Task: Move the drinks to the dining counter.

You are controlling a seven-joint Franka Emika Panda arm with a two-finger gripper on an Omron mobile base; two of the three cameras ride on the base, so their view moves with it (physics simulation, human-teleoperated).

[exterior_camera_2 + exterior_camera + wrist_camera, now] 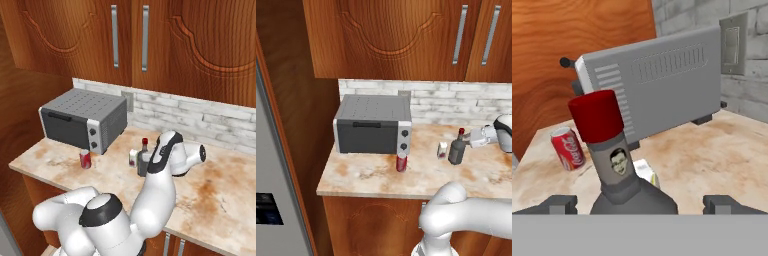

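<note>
Counter (366, 175): marbled beige-rust stone look, smooth, faint sheen. Cabinets (391, 35), top of frame: reddish wood grain, brushed-metal bar handles (459, 34). Backsplash (456, 100): rough whitish brick. Toaster oven (373, 125): matt grey metal. Can (401, 162): glossy red. Bottle (619, 165): matt dark grey, red cap.

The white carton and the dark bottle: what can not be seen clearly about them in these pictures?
- White carton, hand view: mostly hidden behind the dark bottle; its print is unreadable.
- Carton, left base view: too small to read its mark.
- Dark bottle, hand view: its base is cut off at the bottom.
- Bottle, right base view: partly covered by the arm.
</note>
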